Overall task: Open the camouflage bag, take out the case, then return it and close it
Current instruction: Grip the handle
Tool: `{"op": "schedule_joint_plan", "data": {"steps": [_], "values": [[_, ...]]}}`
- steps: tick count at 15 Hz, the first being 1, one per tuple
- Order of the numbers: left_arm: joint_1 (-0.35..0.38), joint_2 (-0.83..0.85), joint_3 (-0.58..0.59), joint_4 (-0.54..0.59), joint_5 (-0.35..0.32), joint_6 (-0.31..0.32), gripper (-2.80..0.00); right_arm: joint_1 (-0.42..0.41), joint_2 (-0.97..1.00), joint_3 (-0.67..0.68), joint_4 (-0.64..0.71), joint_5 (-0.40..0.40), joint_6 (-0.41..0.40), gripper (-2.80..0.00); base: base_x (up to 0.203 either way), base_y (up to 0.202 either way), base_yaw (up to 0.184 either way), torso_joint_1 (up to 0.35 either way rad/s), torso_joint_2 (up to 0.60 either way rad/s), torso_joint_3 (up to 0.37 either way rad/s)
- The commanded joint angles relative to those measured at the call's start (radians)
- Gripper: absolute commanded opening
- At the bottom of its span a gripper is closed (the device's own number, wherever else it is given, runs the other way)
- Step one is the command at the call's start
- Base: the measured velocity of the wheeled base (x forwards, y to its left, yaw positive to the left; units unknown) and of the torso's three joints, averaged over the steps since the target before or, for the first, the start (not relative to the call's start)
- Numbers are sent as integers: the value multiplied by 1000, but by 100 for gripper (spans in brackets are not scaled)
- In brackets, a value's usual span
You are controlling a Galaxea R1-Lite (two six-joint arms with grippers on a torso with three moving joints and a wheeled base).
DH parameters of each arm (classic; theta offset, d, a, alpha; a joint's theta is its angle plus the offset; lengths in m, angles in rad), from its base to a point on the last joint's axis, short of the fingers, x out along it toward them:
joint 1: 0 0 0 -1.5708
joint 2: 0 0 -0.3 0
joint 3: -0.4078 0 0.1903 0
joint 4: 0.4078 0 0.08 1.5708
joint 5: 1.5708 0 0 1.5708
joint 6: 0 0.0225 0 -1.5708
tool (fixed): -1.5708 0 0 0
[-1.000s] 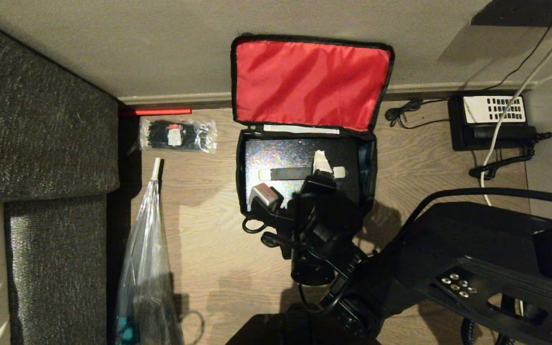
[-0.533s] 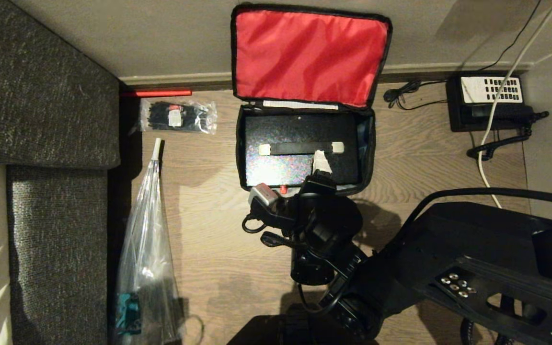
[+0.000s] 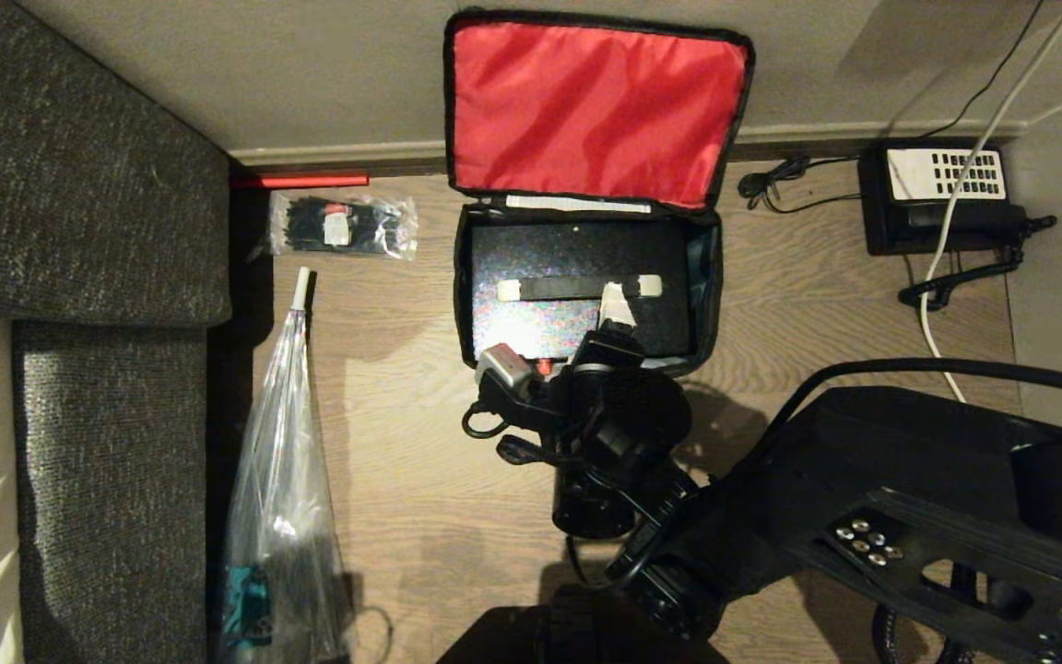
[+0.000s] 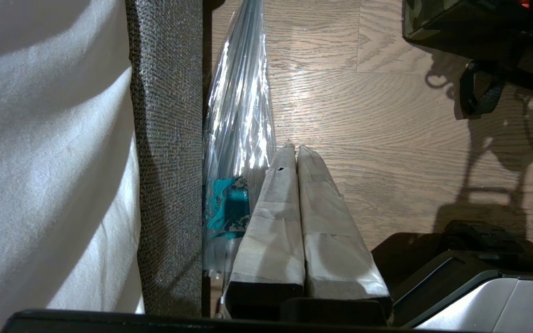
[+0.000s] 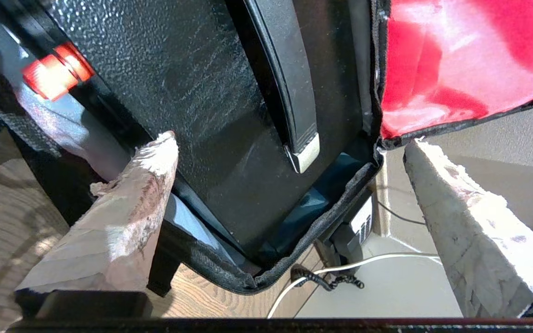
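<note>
Right gripper wide open over the case inside the open camouflage bag.

The camouflage bag lies on the wooden floor with its red-lined lid standing against the wall. The black case lies flat inside it, its handle facing up. The right arm reaches from the near side, the wrist bent down, so the gripper hangs above the near part of the case; its two fingers stand far apart and hold nothing. The left gripper is rising beside the clear plastic bag, its fingers pressed together, empty.
</note>
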Motion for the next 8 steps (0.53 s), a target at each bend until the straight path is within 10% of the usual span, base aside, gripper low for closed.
{"op": "schedule_joint_plan", "data": {"steps": [1,8], "values": [[0,-1,3,0,0,0,-280,-1,5,-10,-9,-6,-16,0,0,0,0,0,0,0],[0,0,3,0,0,0,-280,-83,75,-175,-9,65,-74,0,0,0,0,0,0,0]]}}
